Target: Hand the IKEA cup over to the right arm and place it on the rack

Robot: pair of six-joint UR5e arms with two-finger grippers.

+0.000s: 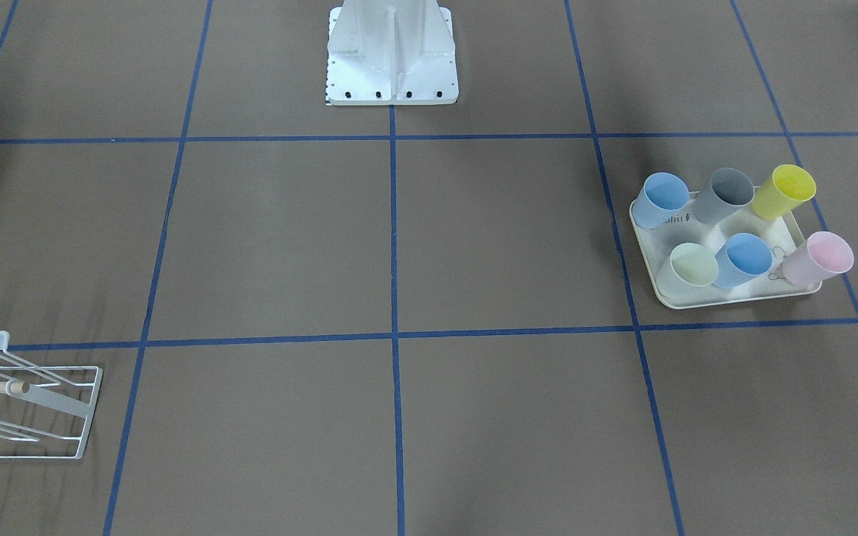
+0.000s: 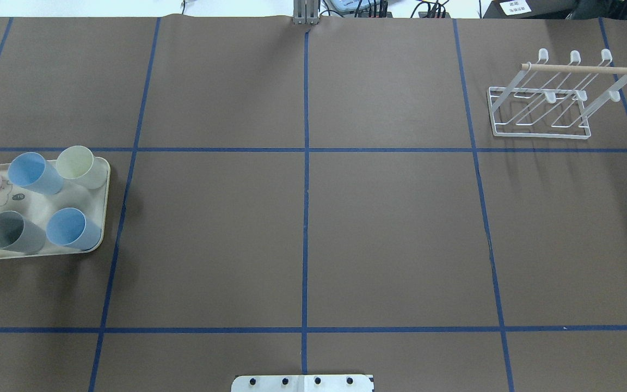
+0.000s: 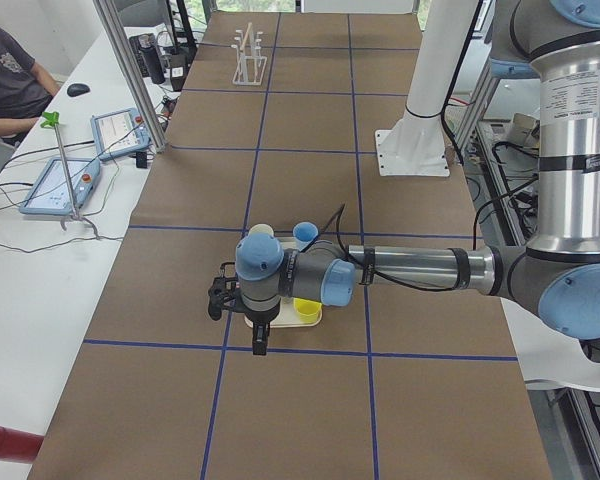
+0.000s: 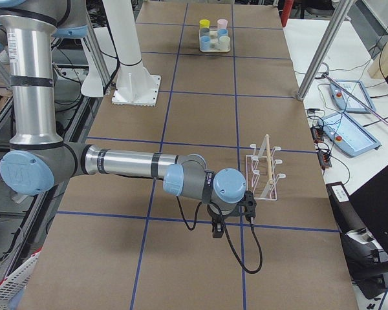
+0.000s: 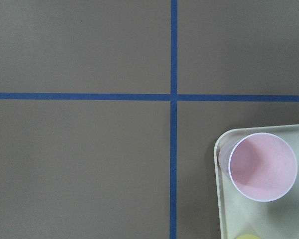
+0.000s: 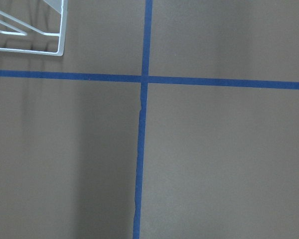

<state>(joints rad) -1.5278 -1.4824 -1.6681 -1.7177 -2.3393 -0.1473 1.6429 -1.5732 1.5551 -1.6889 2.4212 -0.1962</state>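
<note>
Several pastel IKEA cups stand upright on a cream tray (image 1: 734, 300): a pink one (image 1: 818, 257) (image 5: 262, 167), a yellow one (image 1: 785, 190), a grey one (image 2: 14, 231) and a blue one (image 2: 35, 172) among them. The white wire rack (image 2: 542, 103) (image 1: 64, 406) with its wooden rod stands at the far opposite side with nothing on it. My left gripper (image 3: 259, 348) hovers above the tray's outer edge; whether it is open or shut I cannot tell. My right gripper (image 4: 215, 234) hangs beside the rack (image 4: 265, 171), nearer the table's end, and I cannot tell its state either.
The robot's white base (image 1: 392, 56) stands at the middle of the table's robot side. Blue tape lines divide the brown table top. A person sits at a side desk (image 3: 40, 180) with tablets. A metal post (image 4: 313, 58) rises beside the table.
</note>
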